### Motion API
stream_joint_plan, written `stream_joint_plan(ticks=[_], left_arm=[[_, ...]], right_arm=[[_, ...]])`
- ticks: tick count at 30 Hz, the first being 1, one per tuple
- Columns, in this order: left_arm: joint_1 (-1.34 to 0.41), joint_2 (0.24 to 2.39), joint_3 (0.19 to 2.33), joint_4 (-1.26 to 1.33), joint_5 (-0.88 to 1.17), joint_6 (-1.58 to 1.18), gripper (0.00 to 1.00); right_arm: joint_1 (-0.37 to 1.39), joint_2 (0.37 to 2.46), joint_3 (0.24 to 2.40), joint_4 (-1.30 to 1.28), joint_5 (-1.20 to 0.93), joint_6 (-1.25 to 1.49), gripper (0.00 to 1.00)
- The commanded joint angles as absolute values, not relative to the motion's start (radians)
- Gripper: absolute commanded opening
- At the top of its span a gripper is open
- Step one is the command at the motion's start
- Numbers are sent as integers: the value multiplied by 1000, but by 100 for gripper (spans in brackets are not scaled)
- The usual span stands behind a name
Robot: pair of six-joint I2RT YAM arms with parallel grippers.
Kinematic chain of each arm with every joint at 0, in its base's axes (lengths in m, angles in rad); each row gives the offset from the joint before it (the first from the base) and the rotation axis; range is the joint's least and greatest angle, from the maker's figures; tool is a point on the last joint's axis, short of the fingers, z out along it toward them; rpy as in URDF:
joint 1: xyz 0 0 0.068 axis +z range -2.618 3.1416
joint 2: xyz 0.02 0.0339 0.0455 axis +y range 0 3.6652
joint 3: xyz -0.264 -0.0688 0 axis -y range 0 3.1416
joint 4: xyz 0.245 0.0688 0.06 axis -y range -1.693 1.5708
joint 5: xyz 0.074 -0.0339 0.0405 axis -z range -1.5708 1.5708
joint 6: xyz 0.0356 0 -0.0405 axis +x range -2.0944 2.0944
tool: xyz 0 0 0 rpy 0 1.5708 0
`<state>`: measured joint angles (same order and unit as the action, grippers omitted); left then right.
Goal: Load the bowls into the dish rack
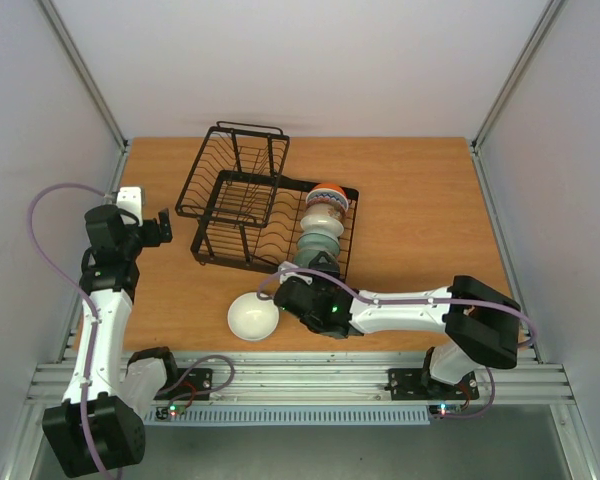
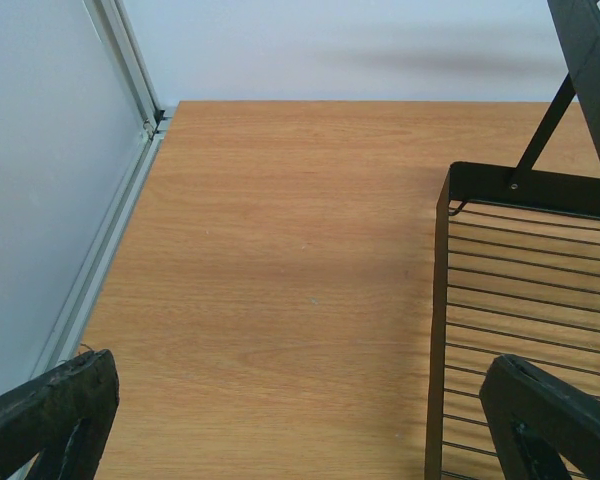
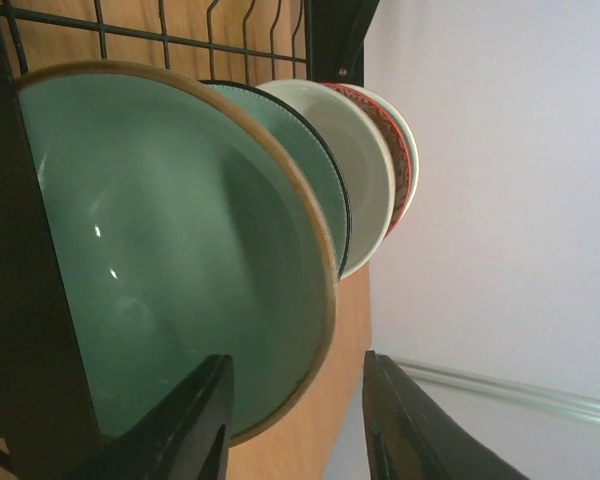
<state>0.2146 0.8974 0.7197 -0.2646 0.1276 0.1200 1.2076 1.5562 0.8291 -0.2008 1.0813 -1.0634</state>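
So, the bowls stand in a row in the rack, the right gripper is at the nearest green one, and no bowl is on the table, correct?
Not quite. The top view shows one white bowl on the table, near the right arm. The rest holds: bowls stand in a row in the rack, and the right gripper is at the nearest green bowl.

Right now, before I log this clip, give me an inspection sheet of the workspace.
Surface: wooden table, no spills seen.
Job's things: a row of bowls stands in the dish rack; one white bowl sits on the table.
Clutter: nothing seen.
Grippers: left gripper jaws open, empty; right gripper jaws open astride the rim of the nearest green bowl.
Cables: purple cables run along both arms.
Surroundings: white walls, metal frame.
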Motion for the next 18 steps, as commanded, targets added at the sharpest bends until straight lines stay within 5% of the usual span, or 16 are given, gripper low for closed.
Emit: stream_joint_plan(ticks=[1, 18], left_arm=[[222, 893, 711, -201, 137, 118, 99], [224, 894, 711, -204, 138, 118, 99]], right_arm=[[1214, 1518, 856, -248, 1076, -1006, 38], [1323, 1379, 1195, -793, 829, -589, 45]])
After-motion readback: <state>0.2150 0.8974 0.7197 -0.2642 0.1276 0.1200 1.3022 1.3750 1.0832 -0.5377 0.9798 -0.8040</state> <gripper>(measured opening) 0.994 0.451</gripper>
